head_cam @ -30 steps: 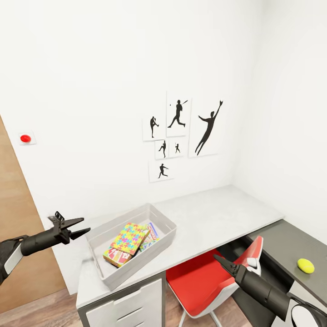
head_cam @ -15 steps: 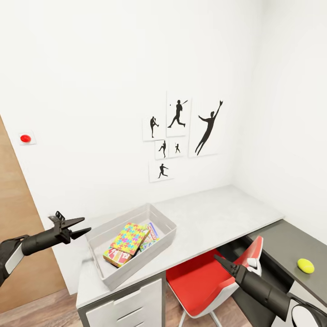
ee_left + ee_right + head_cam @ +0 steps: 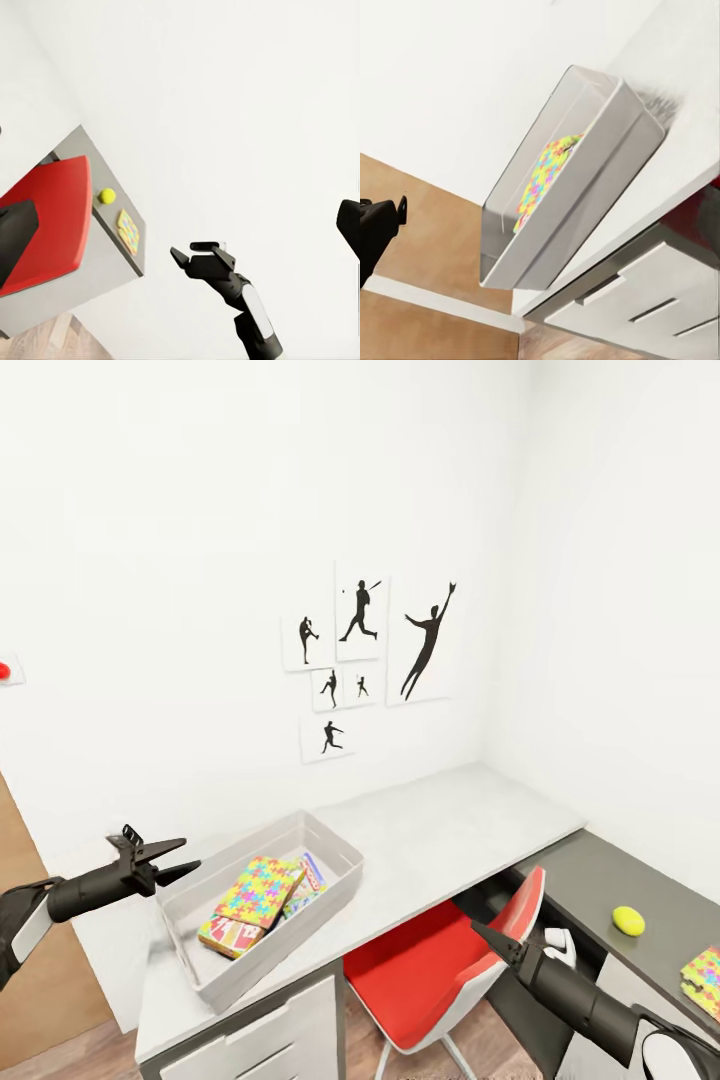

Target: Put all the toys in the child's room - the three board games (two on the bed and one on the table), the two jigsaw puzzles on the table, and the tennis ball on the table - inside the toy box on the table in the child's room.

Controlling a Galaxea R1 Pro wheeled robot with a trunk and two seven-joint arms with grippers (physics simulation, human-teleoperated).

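White walls with the baseball silhouettes (image 3: 360, 650) have slid toward my left in the head view against a second ago, so the camera has swung right, not the things. That swing brings a second jigsaw puzzle (image 3: 704, 980) into sight at the far end of the dark lower surface (image 3: 590, 880), out beyond my right tool (image 3: 483, 934), with the tennis ball (image 3: 628, 920) nearer that tool. The toy box (image 3: 335, 847) sits just ahead of my left tool (image 3: 165, 860), whose fingers stand apart and empty; inside lie a puzzle (image 3: 255, 887) and game boxes (image 3: 230, 935). From the left wrist, the right tool (image 3: 196, 257) shows its fingers spread, with ball (image 3: 107, 196) and puzzle (image 3: 128, 231) beside each other past the red chair (image 3: 52, 217). From the right wrist, the box (image 3: 577, 187) holds its puzzle (image 3: 540, 184). I judge ball and puzzle come next.
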